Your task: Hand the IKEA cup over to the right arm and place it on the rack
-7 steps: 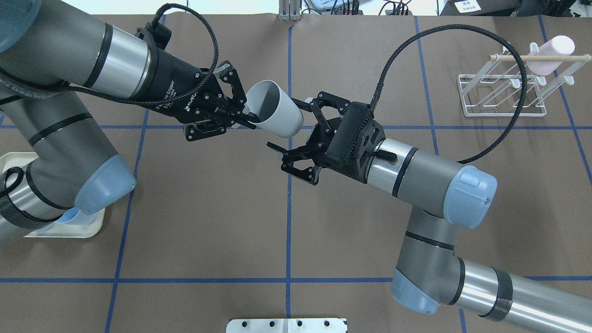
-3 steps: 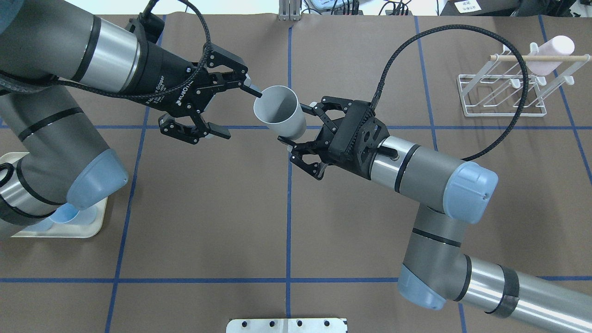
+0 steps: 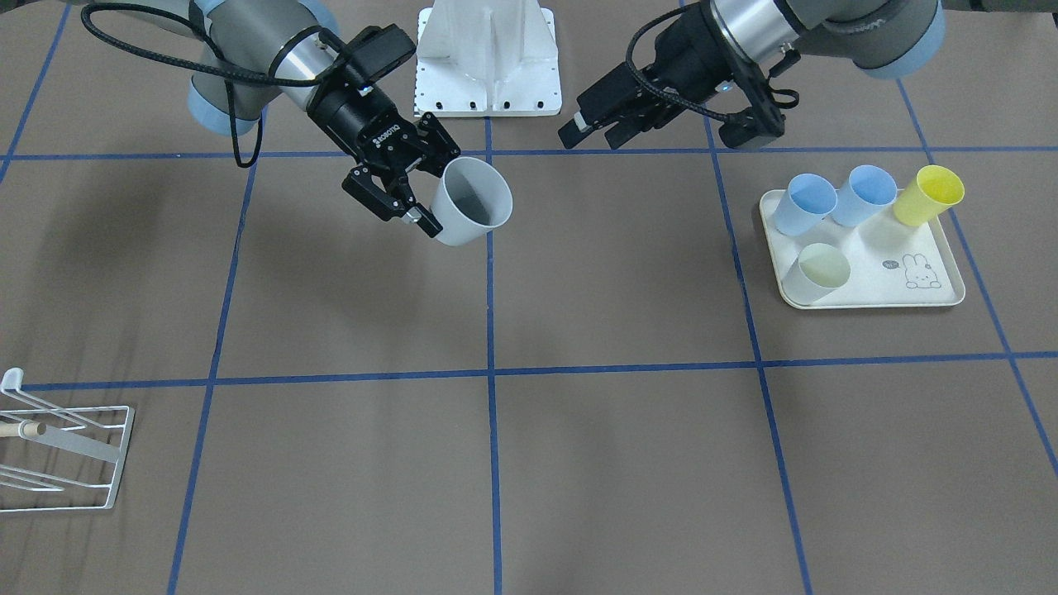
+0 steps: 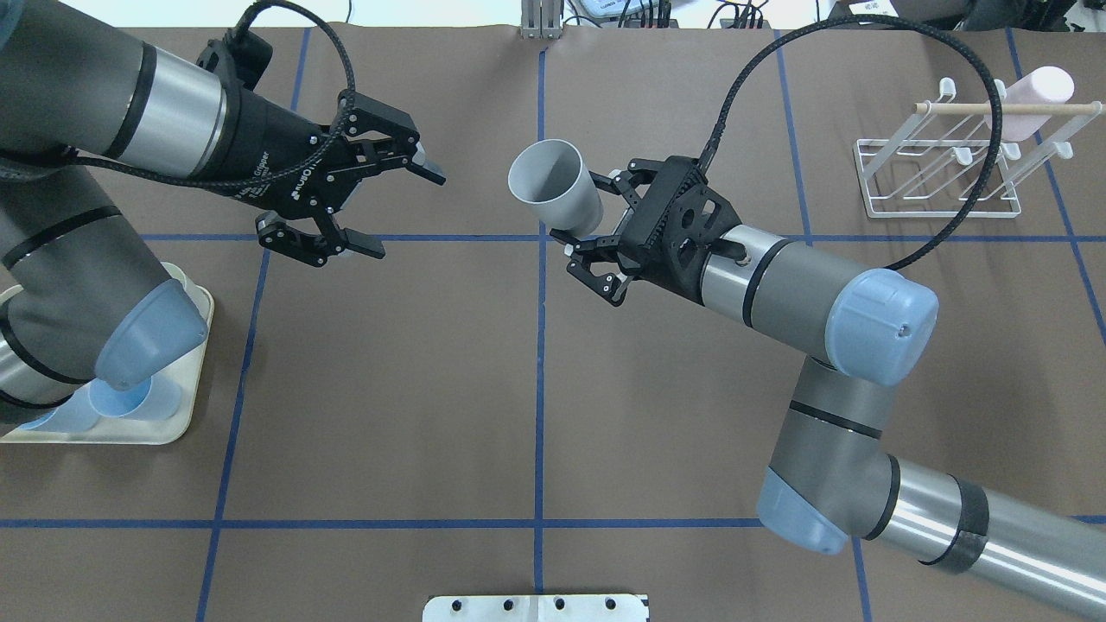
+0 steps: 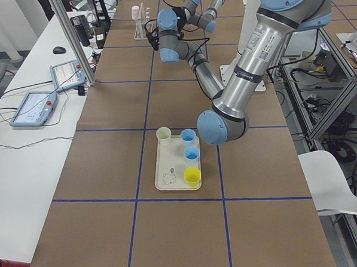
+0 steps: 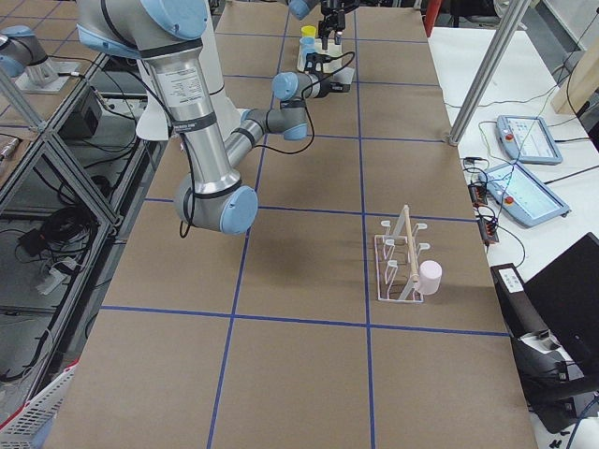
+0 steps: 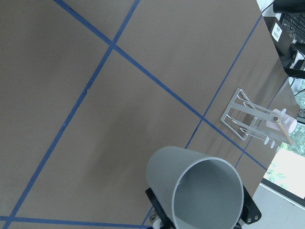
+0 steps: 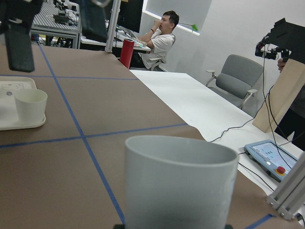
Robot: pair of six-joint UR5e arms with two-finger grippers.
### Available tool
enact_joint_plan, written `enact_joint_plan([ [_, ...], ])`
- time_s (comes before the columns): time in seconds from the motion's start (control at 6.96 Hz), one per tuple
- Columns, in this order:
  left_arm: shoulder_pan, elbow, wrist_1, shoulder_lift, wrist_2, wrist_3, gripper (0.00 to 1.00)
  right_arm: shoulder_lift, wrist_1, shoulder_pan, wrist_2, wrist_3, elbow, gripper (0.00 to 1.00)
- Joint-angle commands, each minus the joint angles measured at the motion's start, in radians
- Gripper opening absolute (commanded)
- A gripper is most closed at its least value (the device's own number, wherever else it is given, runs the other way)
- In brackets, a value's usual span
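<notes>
The right gripper [image 4: 581,226] is clamped on the narrow base of the grey IKEA cup [image 4: 553,183]. The cup juts out ahead of its fingers, tilted, clear of the table, with its mouth turned away from the wrist. The wall is smooth, tapering plastic and is held only at the bottom, so a fast swing could, I judge, pivot it or let it slide out forward.

Facing the cup's mouth and well apart from it, the left gripper [image 4: 404,214] hangs with its jaws spread and nothing between them. It poses little threat.

Far behind the right wrist stands the rack [image 4: 942,186]. It has thin white wire prongs and a pale wooden dowel [image 4: 968,108], and a matte pink cup [image 4: 1032,91] is already on one prong. The arm's looped braided black cable [image 4: 988,173] crosses the rack in the overhead view and might snag it. A misaimed cup mouth could also shove so light a frame.
</notes>
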Motion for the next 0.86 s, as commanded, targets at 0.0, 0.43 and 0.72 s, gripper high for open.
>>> enact_joint_plan([
  [0.0, -0.041, 0.009, 0.006, 0.092, 0.002, 0.146, 1.0, -0.028, -0.338, 0.049, 0.003, 0.004, 0.142, 0.32],
  [0.43, -0.118, 0.013, 0.006, 0.274, 0.002, 0.449, 1.0, -0.016, -0.76, 0.193, 0.03, -0.104, 0.23, 0.3],
  [0.72, -0.208, 0.06, 0.009, 0.348, 0.001, 0.711, 1.0, -0.028, -0.818, 0.287, 0.035, -0.316, 0.221, 0.19],
])
